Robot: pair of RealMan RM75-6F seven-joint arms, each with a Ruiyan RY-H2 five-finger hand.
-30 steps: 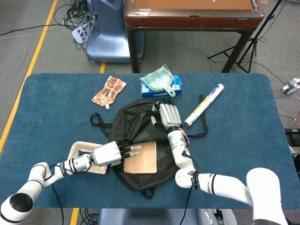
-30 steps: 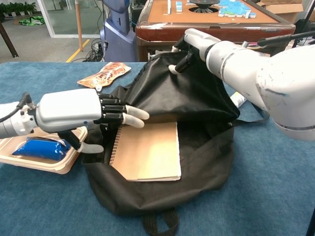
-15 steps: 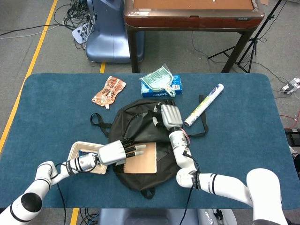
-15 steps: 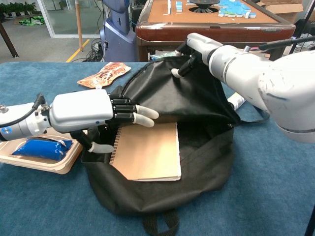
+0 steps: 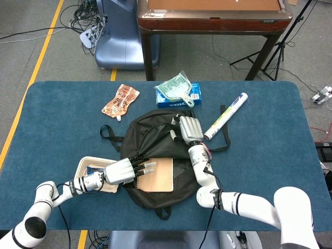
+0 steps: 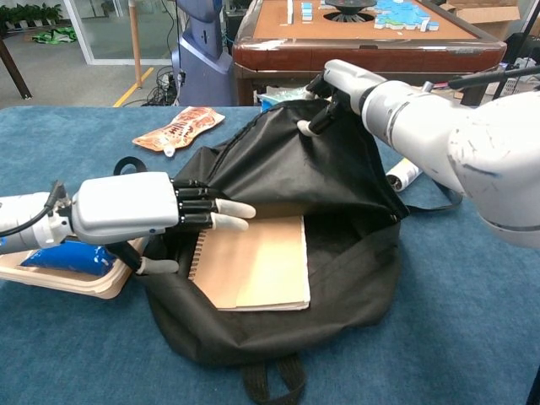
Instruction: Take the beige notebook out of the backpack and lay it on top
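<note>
The black backpack [image 5: 155, 142] lies open in the middle of the blue table. The beige spiral notebook [image 5: 158, 175] lies flat in its opening, still partly under the raised flap [image 6: 295, 160]. My left hand [image 6: 135, 215] hovers at the notebook's [image 6: 257, 266] spiral edge. Its fingers [image 6: 224, 211] stretch over the top left corner, its thumb sits lower beside the bag's rim, and it grips nothing. My right hand [image 5: 189, 129] pinches the flap's far edge and holds it up; in the chest view this hand [image 6: 342, 84] shows at the flap's top.
A beige tray [image 5: 83, 167] with a blue packet [image 6: 63, 257] sits just left of the backpack, under my left forearm. Farther back lie an orange snack pouch [image 5: 120, 100], a green-white packet on a blue box [image 5: 177, 91] and a white tube [image 5: 225, 115].
My left hand reached further over the notebook, then eased back left and a little lower. My right hand keeps the flap up, shifted slightly right.
</note>
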